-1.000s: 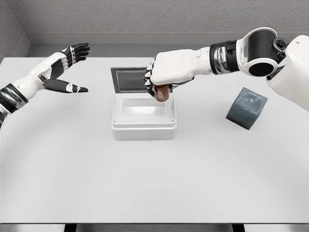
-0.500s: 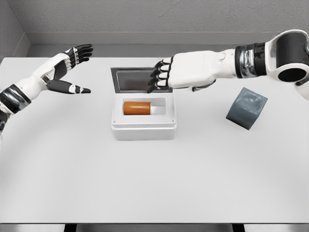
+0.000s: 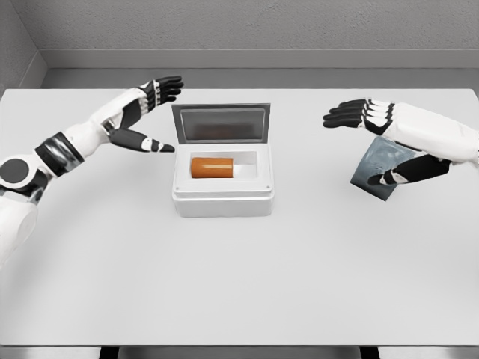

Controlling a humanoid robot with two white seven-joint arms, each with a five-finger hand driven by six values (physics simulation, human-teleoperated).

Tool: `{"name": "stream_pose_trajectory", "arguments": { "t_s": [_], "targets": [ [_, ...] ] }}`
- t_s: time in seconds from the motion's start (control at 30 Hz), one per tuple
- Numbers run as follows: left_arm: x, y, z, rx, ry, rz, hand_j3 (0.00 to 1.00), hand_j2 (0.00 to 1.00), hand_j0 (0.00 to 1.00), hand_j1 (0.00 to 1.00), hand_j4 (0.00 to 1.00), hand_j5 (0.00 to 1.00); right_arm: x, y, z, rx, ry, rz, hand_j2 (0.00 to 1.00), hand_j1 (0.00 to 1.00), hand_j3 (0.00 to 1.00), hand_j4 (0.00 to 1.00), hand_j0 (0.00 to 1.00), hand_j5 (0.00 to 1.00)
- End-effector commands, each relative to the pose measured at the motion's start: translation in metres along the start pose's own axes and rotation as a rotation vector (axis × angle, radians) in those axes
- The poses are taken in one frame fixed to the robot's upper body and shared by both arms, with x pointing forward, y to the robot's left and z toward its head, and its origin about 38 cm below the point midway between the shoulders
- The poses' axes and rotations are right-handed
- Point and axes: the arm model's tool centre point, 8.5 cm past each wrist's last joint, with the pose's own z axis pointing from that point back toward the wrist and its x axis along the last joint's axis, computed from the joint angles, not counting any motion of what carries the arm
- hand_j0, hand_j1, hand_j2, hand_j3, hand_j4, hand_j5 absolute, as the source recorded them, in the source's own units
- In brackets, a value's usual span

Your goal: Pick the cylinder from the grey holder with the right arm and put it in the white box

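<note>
Right robot hand (image 3: 389, 138) empty; cylinder (image 3: 212, 167) lies sideways, left-right, in white box (image 3: 222, 200).

White table (image 3: 224, 284), flat, pale matte top. Resting on it: white box (image 3: 222, 196) with raised lid, just right of the left hand (image 3: 138, 120); grey holder (image 3: 378, 170), tilted, directly under the right hand (image 3: 389, 131).

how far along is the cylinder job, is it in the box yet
Done: the orange cylinder lies on its side inside the white box, whose lid stands open. In hand: nothing; the right robot hand is open over the grey holder, and the left robot hand is open beside the box. Left: seemingly nothing.
</note>
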Motion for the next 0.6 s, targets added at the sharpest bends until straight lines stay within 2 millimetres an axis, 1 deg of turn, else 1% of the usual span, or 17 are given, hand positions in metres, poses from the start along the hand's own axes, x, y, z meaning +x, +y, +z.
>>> {"name": "stream_pose_trajectory", "arguments": {
  "t_s": [0.0,0.03,0.07,0.1,0.13,0.23,0.47,0.57],
  "targets": [
    [-0.001,-0.003,-0.001,-0.005,-0.003,0.006,1.00,1.00,1.00,1.00,1.00,1.00,0.002,-0.007,-0.003,-0.084,-0.031,-0.017,1.00,1.00,1.00,1.00,1.00,1.00],
    [0.001,-0.004,-0.002,-0.010,-0.010,0.003,1.00,1.00,1.00,1.00,1.00,1.00,0.001,-0.002,-0.003,-0.088,-0.030,-0.029,1.00,1.00,1.00,1.00,1.00,1.00],
    [0.003,-0.007,-0.002,-0.018,-0.018,0.002,1.00,1.00,1.00,1.00,1.00,1.00,-0.001,0.005,0.002,-0.100,-0.015,-0.043,1.00,1.00,1.00,1.00,1.00,1.00],
    [0.006,-0.009,-0.003,-0.022,-0.026,-0.001,1.00,1.00,1.00,1.00,1.00,1.00,-0.003,0.015,0.007,-0.125,-0.001,-0.073,1.00,1.00,1.00,1.00,1.00,1.00],
    [0.009,-0.010,-0.004,-0.028,-0.034,-0.005,1.00,1.00,1.00,1.00,1.00,1.00,-0.005,0.019,0.014,-0.141,0.019,-0.078,1.00,1.00,1.00,1.00,1.00,1.00],
    [0.007,-0.013,0.000,-0.033,-0.031,-0.004,1.00,1.00,1.00,1.00,1.00,1.00,-0.006,0.021,0.014,-0.131,0.030,-0.067,1.00,1.00,1.00,1.00,1.00,1.00],
    [0.016,-0.018,0.001,-0.048,-0.058,-0.016,1.00,1.00,1.00,1.00,1.00,1.00,-0.007,0.022,0.015,-0.129,0.036,-0.070,1.00,1.00,1.00,1.00,1.00,1.00],
    [0.018,-0.019,0.010,-0.055,-0.050,-0.027,1.00,1.00,1.00,1.00,1.00,1.00,-0.007,0.022,0.015,-0.129,0.036,-0.070,1.00,1.00,1.00,1.00,1.00,1.00]
  ]
}}
